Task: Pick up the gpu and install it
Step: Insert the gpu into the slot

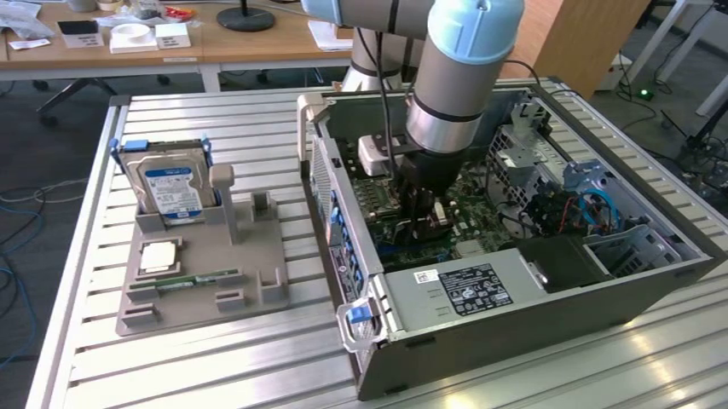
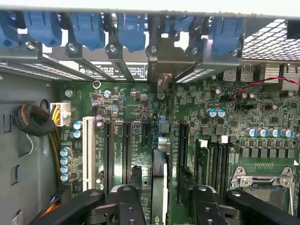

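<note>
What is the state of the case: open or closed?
Open. The case lies with no side panel, so its motherboard shows, and the gripper reaches inside.

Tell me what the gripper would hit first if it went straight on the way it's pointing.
Probably the gpu, standing edge-on between the open jaws of the gripper. The jaws themselves would pass either side of it toward the motherboard. Depth is unclear.

Arm (image 1: 455,77): silver tube links, pale blue joint caps; black end effector (image 1: 424,223); black cable alongside.
</note>
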